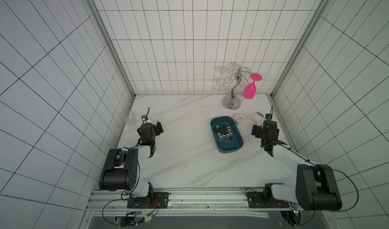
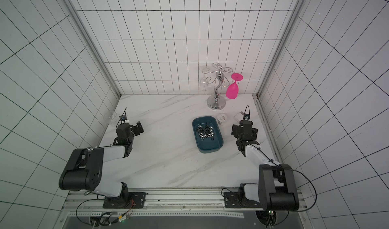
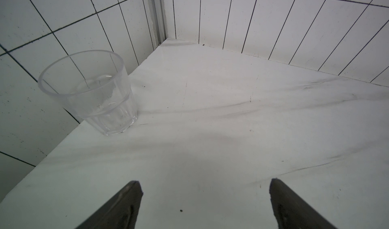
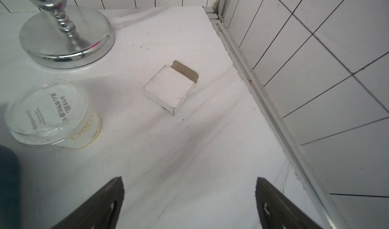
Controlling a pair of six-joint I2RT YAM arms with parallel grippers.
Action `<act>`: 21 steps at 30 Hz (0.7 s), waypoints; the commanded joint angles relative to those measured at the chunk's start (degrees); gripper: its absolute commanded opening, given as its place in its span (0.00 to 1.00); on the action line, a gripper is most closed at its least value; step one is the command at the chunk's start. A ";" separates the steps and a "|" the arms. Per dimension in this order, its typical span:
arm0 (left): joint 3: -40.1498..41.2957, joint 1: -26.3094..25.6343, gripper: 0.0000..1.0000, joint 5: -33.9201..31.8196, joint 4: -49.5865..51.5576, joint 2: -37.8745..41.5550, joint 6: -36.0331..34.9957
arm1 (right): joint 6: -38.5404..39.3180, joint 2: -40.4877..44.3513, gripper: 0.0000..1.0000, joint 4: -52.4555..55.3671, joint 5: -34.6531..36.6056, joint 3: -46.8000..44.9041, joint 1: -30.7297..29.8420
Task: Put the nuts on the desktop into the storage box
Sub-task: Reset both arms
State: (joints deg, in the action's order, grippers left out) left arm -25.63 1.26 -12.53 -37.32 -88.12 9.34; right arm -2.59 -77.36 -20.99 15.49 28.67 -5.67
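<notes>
left gripper (image 3: 204,181): hanging over desktop (image 1: 185,154) by left edge, jaws standing wide apart, holding nothing
right gripper (image 4: 188,178): hanging by right edge, jaws spread wide, nothing between them
box (image 1: 230,150): sitting right of centre, nearer right gripper
nuts (image 1: 223,131): lying bunched in box's far half
glass (image 3: 90,91): standing upright at left edge, just beyond left gripper
jar (image 1: 239,118): standing just beyond box's far right corner
carton (image 1: 256,117): lying beside jar, toward right edge
rack (image 1: 231,102): standing near far edge; pink goblet (image 1: 249,90) hanging upside down on it

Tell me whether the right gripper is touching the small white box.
Apart. The right wrist view shows bare desktop between the open right gripper and the small white box.
</notes>
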 commanded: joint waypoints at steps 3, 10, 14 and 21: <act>1.18 0.09 0.98 1.82 -8.77 -0.86 -1.39 | 2.33 -6.74 0.99 -24.04 -5.40 -5.19 3.26; -0.20 0.07 0.98 3.83 -6.81 -1.47 -2.47 | 3.18 -10.95 0.99 -29.97 -10.56 -6.04 4.33; -0.06 0.00 0.98 4.14 -6.91 -1.22 -2.71 | 2.46 -10.74 0.99 -27.45 -11.19 -4.97 5.00; -0.04 -0.02 0.98 4.00 -6.98 -1.29 -2.75 | 2.15 -10.70 0.99 -26.10 -12.41 -4.40 5.62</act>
State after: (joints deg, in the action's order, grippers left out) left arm -24.95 1.23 -9.17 -42.74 -88.90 7.42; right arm -0.40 -87.96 -46.50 4.16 22.85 -0.67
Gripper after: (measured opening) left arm 0.979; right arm 0.987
